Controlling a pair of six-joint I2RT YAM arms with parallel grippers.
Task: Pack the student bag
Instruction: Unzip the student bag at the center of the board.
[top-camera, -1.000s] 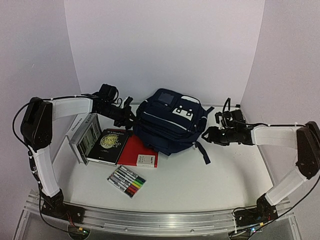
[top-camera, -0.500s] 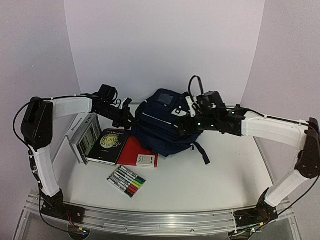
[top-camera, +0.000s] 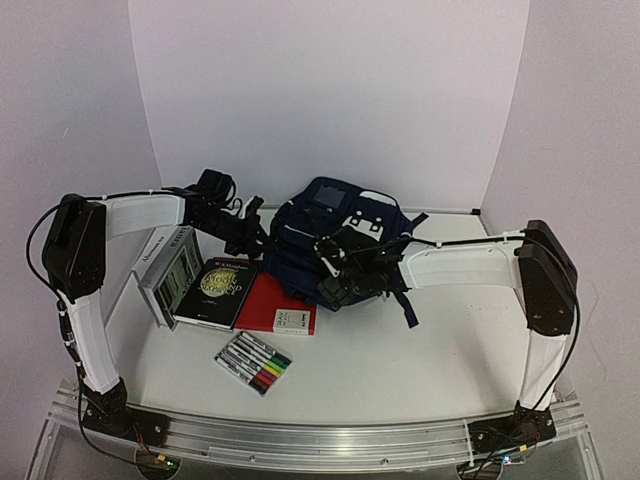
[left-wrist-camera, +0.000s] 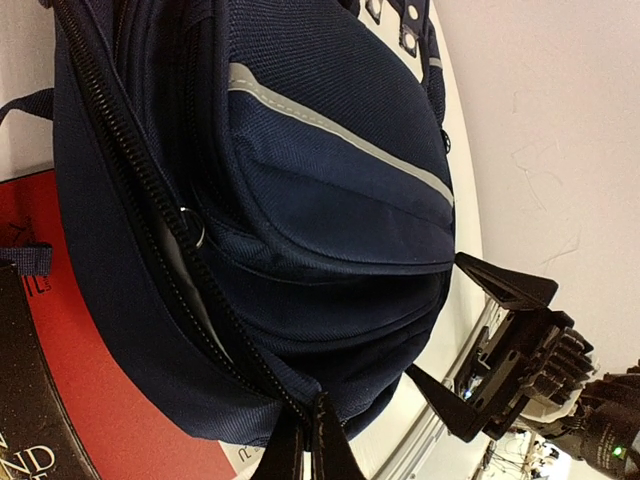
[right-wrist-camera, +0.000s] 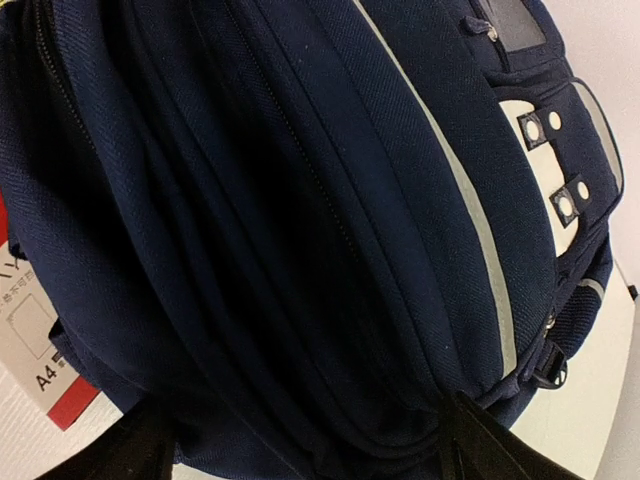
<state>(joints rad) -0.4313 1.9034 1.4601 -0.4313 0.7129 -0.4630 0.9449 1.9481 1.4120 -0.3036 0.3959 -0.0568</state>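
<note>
The student bag (top-camera: 300, 250) is a navy backpack lying at the table's middle back, with white piping and white block marks on top. My left gripper (top-camera: 257, 238) is at the bag's left edge. In the left wrist view it (left-wrist-camera: 305, 440) is shut on the bag's fabric (left-wrist-camera: 300, 150) beside the open main zipper, where grey lining shows. My right gripper (top-camera: 335, 285) is at the bag's front side, low down. Its jaws (right-wrist-camera: 305, 450) are wide open, one each side of the bag's bulging front (right-wrist-camera: 300, 200), holding nothing. It also shows open in the left wrist view (left-wrist-camera: 440, 318).
Left of the bag are an upright grey book (top-camera: 170, 262), a black book (top-camera: 220, 280), a red notebook (top-camera: 270, 295) with a small white box (top-camera: 292, 320) on it, and a marker pack (top-camera: 253, 362) nearer the front. A dark strap (top-camera: 410, 310) trails at the bag's right.
My right arm swung from the table right of the bag, over its top, down to its front side. My left gripper has stayed shut on the bag's left edge.
</note>
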